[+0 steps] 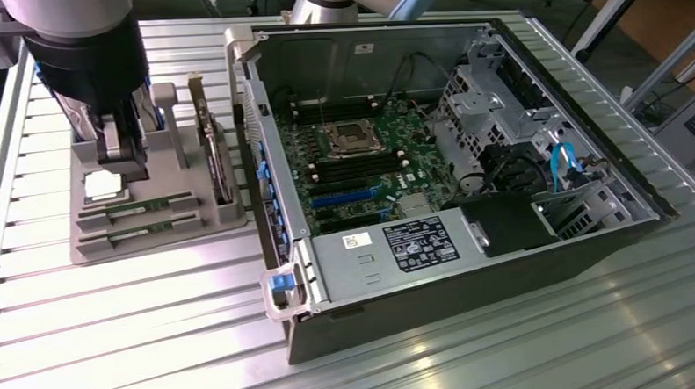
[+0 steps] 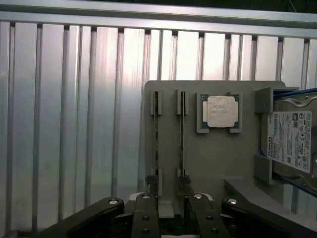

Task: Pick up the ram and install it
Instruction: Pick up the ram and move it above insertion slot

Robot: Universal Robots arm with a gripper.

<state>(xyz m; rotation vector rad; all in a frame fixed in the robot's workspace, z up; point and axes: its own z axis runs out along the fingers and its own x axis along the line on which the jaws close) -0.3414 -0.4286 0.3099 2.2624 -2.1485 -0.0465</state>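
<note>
Two ram sticks lie side by side in slots of a grey parts holder on the exterior view's left. The wrist view sees them edge-on as thin strips. My gripper hangs just above the holder, over the sticks beside the square silver processor chip. Its fingers stand open with nothing between them. The open computer case lies to the exterior view's right, with dark memory slots on the motherboard.
The holder also carries a hard drive and an upright expansion card between my gripper and the case wall. Everything rests on a ribbed metal table. Cables and drive cages crowd the case's far side.
</note>
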